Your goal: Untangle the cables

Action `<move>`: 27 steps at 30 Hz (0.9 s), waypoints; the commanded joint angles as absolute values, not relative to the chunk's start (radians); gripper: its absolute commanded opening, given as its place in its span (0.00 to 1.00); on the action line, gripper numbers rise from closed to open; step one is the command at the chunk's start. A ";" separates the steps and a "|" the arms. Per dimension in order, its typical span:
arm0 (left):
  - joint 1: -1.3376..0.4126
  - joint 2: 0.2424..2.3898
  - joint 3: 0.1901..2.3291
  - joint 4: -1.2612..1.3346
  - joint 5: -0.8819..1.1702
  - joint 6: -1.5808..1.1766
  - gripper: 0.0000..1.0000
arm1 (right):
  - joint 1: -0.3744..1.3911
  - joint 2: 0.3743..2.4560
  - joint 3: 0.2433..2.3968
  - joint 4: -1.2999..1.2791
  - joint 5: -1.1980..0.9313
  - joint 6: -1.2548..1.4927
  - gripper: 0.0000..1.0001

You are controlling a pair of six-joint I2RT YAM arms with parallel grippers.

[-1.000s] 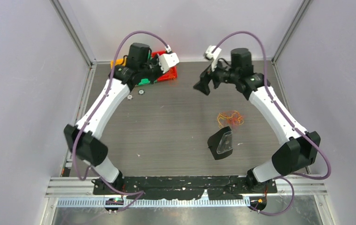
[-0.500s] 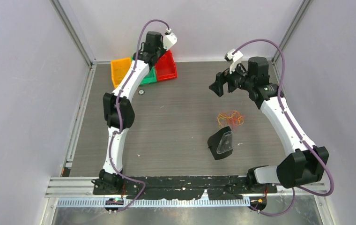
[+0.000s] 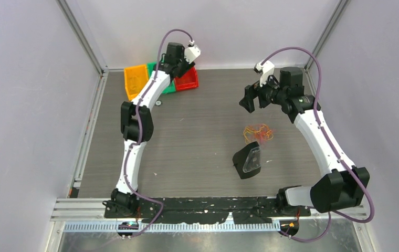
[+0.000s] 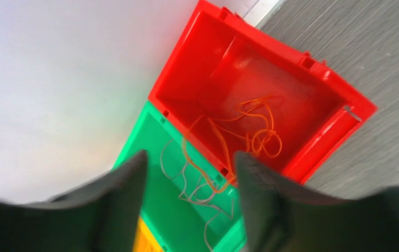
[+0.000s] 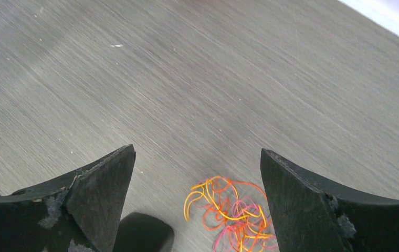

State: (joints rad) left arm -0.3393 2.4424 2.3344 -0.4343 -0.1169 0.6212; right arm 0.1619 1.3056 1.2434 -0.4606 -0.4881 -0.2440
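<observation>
The tangled cables [image 3: 258,133], thin red, orange and yellow wires, lie on the table right of centre. They also show low between the fingers in the right wrist view [image 5: 229,212]. My right gripper [image 3: 249,100] [image 5: 197,152] hovers behind them, open and empty. My left gripper [image 3: 184,65] [image 4: 189,157] hangs over the bins at the back left, jaws apart with nothing between them. Below it a few orange strands lie in the red bin [image 4: 323,89] and drape over the rim into the green bin [image 4: 155,147], which holds pale grey wires [image 4: 197,186].
A black wedge-shaped object with a clear face [image 3: 248,161] [image 5: 145,231] stands just in front of the tangle. Orange [image 3: 135,80], green [image 3: 166,86] and red [image 3: 187,80] bins sit against the back wall. Two small washers [image 3: 158,103] lie near the bins.
The left arm has stretched out toward the back over the bins, and its jaws have gone from shut to apart. The right gripper has drifted to the right, still open.
</observation>
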 commanded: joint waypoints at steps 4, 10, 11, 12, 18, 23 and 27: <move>-0.318 2.124 2.289 -0.545 0.089 0.584 0.93 | 0.073 1.383 1.352 -0.680 -0.457 -0.352 0.95; -0.282 1.890 2.112 -0.642 0.299 0.522 0.99 | 0.032 1.479 1.292 -0.810 -0.376 -0.440 0.98; -0.280 1.859 2.077 -0.654 0.326 0.512 0.99 | 0.032 1.490 1.276 -0.828 -0.368 -0.454 0.98; -0.276 1.834 2.043 -0.663 0.347 0.497 0.99 | 0.031 1.513 1.268 -0.834 -0.350 -0.457 0.98; -0.224 1.748 1.864 -0.652 0.405 0.332 0.99 | 0.032 1.605 1.213 -0.772 -0.277 -0.435 0.98; -0.151 1.871 1.943 -0.622 0.457 0.099 0.74 | 0.032 1.684 1.230 -0.690 -0.255 -0.417 0.96; -0.133 2.087 2.140 -0.647 0.543 -0.064 0.58 | 0.031 1.739 1.237 -0.657 -0.258 -0.417 0.85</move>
